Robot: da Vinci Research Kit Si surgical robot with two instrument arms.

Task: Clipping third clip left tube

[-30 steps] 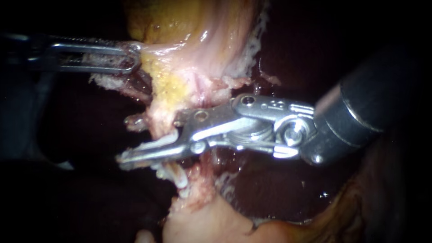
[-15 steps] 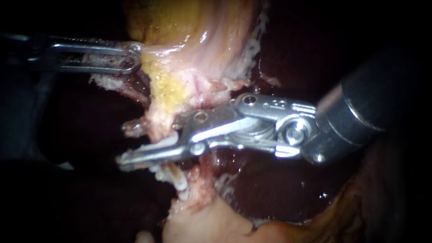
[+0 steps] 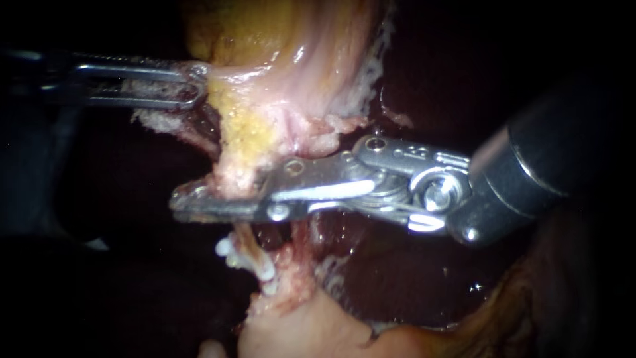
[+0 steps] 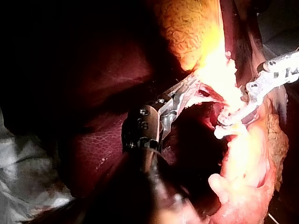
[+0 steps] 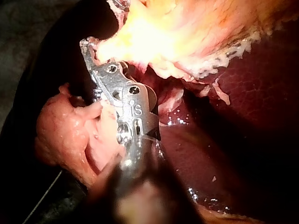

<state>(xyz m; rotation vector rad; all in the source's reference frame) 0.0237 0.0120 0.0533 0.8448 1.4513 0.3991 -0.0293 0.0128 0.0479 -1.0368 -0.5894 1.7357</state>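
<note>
Left instrument [image 3: 196, 84] comes in from the left. Its jaws are clamped on the edge of the gallbladder [image 3: 285, 40], with a shred of pale tissue caught between them. In the left wrist view its jaws [image 4: 189, 89] run into glare-lit tissue, so I can't make out detail there.

Right instrument [image 3: 182, 203] comes in from the right and lies nearly level across the stalk under the gallbladder. Its jaws are closed on the left tube [image 3: 243, 237], one on each side, with the tips sticking out past it on the far side. I can't tell whether a clip sits inside the jaws.

The left tube runs down from the yellow fatty patch [image 3: 245, 132], through the jaws, to the pale lump [image 3: 298, 328] at the bottom edge. White clips [image 3: 265, 270] sit on it just below the jaws, apart from them. A second reddish strand [image 3: 299, 240] runs just right of it.

Liver [image 3: 397, 272] is the dark, wet surface behind the right instrument.

In the right wrist view the jaws [image 5: 88, 46] are pressed together against bright tissue, with the pink lump [image 5: 60, 135] beside the wrist.
</note>
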